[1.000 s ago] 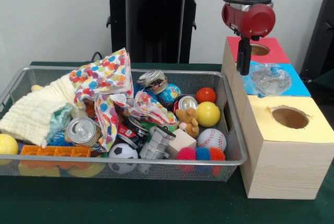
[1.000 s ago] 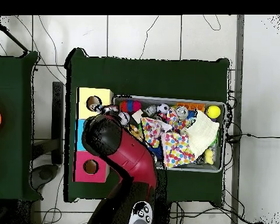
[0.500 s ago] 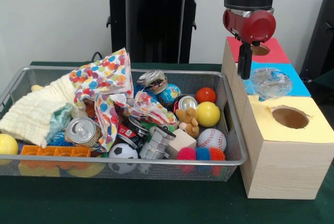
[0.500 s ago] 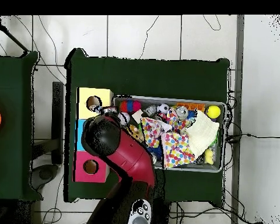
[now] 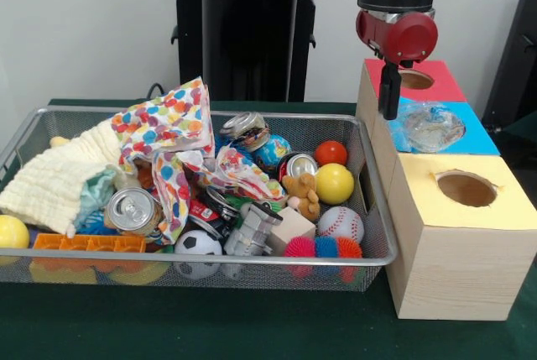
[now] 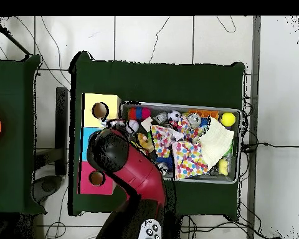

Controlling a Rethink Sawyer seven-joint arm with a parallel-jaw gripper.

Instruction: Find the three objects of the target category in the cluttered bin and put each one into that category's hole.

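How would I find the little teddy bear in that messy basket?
Start at the wire basket and go to the end nearest the wooden boxes. The teddy bear sits there, just left of the yellow ball and above the baseball. It is the only brown, furry thing among round balls.

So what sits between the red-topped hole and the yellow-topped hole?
In the front view, the blue-topped box lies between them, with a crumpled clear plastic item held by the gripper in front of its hole. The end effector hangs beside it.

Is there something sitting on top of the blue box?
No, a crumpled clear plastic thing hangs from the gripper in front of the blue box, covering where its hole would be.
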